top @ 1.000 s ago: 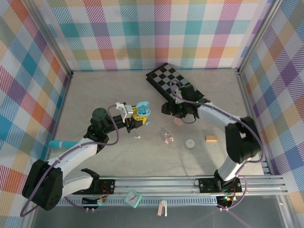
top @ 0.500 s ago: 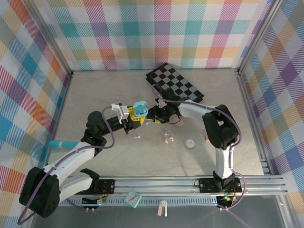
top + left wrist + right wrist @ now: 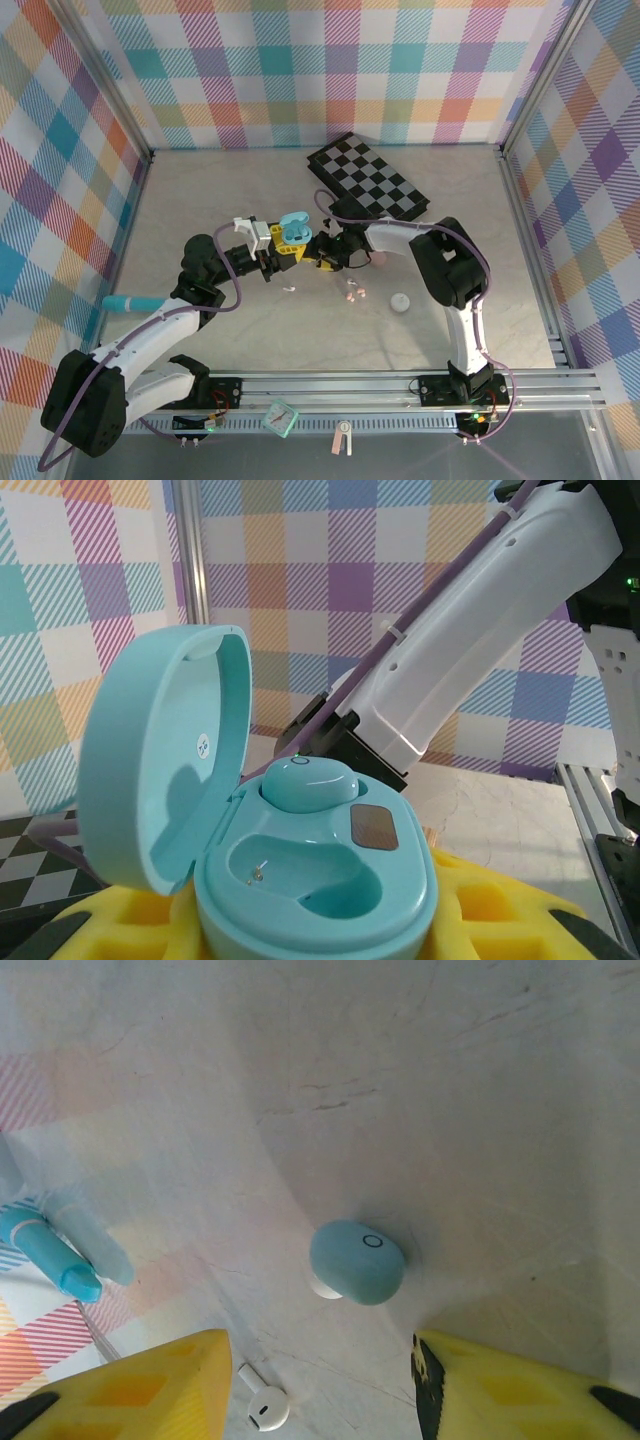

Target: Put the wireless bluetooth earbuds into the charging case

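Clamped narrowly in the left tool, between yellow foam fingers: a glossy teal charging case, smooth and pebble-oval, hinged lid stood open to one side. Seated in its far well, a rounded teal earbud; nearer well a moulded hollow, bare but for small metal contacts. Under the right tool, yellow fingers spread apart and gripping nothing: a pale blue earbud, bean-shaped, lying on the mottled stone-look desk just ahead of the gap, and a white stemmed earbud closer in. From above, what look like pink earbuds, too small to be sure, lying nearer the arm bases; at the back, a flat black-and-white chequered mat. Compared with a second ago: right arm folded in from the right half of the desk, its tool brought over just beside the left tool; left tool and case almost unmoved.
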{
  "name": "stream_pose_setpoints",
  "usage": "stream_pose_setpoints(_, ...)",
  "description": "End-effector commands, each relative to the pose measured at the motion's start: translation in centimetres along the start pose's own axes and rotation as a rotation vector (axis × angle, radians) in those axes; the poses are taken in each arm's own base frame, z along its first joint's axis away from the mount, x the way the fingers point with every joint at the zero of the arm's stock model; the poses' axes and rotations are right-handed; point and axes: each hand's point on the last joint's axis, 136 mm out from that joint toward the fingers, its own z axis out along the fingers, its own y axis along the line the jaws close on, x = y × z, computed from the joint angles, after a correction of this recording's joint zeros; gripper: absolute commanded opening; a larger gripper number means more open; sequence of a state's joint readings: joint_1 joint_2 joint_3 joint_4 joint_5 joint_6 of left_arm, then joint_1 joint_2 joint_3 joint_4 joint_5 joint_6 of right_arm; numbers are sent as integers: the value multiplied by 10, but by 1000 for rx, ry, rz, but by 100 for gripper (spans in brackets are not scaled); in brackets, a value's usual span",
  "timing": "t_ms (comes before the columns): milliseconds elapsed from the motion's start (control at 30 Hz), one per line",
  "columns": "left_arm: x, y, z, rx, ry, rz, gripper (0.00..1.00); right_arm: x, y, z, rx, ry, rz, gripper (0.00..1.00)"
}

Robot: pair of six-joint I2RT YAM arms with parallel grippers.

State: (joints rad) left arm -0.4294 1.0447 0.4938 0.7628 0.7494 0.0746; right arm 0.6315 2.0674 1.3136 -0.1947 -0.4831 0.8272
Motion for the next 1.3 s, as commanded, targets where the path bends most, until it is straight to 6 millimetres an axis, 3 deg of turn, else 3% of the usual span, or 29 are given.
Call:
stream_pose_setpoints(0, -6, -2, -2, 10, -24, 32, 35, -8, 0, 8, 10, -10, 7, 51)
stream_pose_setpoints(233, -5, -3, -5, 6, -18, 33, 35, -26, -8, 14, 82, -25, -4, 48)
stream_pose_setpoints(467, -4, -2, -7, -2, -15, 40, 35, -33, -8, 15, 122, -23, -18, 38)
stream_pose_setpoints(967, 0, 0, -7, -4, -17, 40, 35, -49, -2, 13, 162, -54, -30, 38)
stream_pose_setpoints(1267, -2, 1, -8, -6, -23, 42, 35, -54, -4, 12, 200, -57, -37, 34)
